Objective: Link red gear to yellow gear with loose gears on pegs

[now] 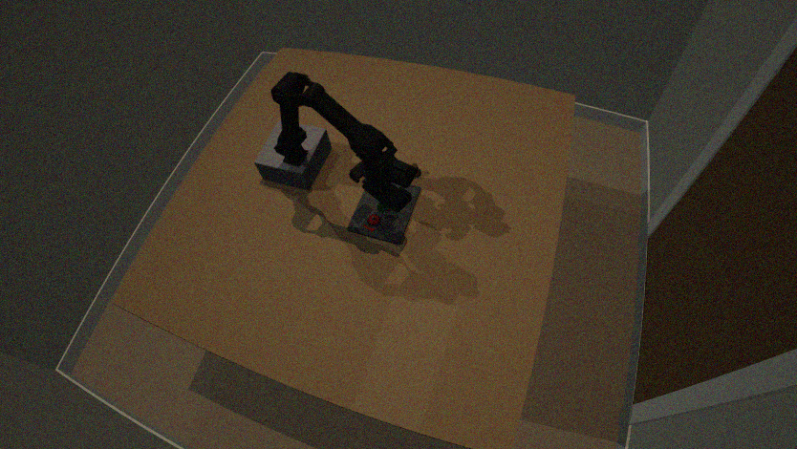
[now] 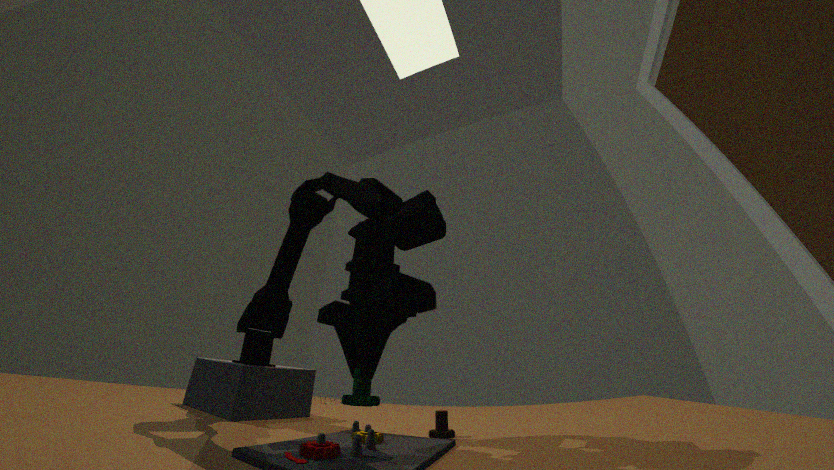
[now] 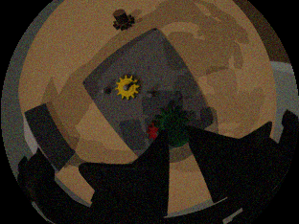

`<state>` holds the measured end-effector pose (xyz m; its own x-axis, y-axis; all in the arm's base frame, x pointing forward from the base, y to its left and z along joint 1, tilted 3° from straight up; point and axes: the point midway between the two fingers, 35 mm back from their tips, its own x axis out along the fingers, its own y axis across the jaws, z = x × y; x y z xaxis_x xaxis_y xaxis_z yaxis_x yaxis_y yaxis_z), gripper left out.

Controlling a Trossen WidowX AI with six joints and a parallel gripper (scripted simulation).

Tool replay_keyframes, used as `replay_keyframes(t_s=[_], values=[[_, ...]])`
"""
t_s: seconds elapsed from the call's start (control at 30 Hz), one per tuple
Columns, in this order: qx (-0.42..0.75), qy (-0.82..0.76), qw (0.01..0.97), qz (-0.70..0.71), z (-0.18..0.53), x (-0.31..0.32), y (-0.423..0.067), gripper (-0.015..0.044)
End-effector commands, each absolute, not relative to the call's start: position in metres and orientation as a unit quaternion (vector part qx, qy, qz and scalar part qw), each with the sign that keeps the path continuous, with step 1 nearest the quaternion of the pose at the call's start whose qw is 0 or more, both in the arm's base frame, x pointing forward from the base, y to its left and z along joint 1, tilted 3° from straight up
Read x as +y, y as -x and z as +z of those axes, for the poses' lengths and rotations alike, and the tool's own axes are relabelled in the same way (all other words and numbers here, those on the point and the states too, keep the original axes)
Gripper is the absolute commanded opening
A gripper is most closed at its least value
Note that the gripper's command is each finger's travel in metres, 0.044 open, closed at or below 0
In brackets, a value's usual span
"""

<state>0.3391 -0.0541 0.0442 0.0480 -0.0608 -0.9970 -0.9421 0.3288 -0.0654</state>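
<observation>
My gripper (image 2: 361,376) (image 3: 178,139) is shut on the handle of a green gear (image 2: 360,400) (image 3: 173,122), held upright above the grey board (image 1: 356,225) (image 2: 256,452) (image 3: 112,72), clear of the pegs. The red gear (image 1: 373,220) (image 2: 319,448) (image 3: 152,130) sits on a peg, partly hidden by the green gear in the wrist view. The yellow gear (image 2: 371,436) (image 3: 126,87) sits on another peg. Empty pegs (image 2: 357,446) (image 3: 153,91) stand between them, and another peg (image 3: 107,90) is beside the yellow gear. A dark brown gear (image 2: 441,433) (image 3: 124,21) with a handle stands on the table beyond the board.
The grey base block (image 1: 290,159) (image 2: 250,388) of the arm stands on the wooden table (image 1: 250,250) (image 2: 58,414) behind the board. The red arrow (image 1: 370,228) (image 2: 294,458) lies on the board beside the red gear. Arm shadows darken the board.
</observation>
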Motion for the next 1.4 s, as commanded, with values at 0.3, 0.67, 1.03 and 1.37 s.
replay_keyframes(t_s=[0.3,0.67,1.03,1.37], values=[[0.574,0.437,0.577,0.384,0.045,-0.055,-0.338,0.0],[0.557,0.461,0.558,0.408,0.04,-0.055,-0.339,0.0],[0.528,0.497,0.526,0.444,0.023,-0.057,-0.339,0.0],[0.563,0.452,0.565,0.399,0.01,-0.057,-0.34,0.0]])
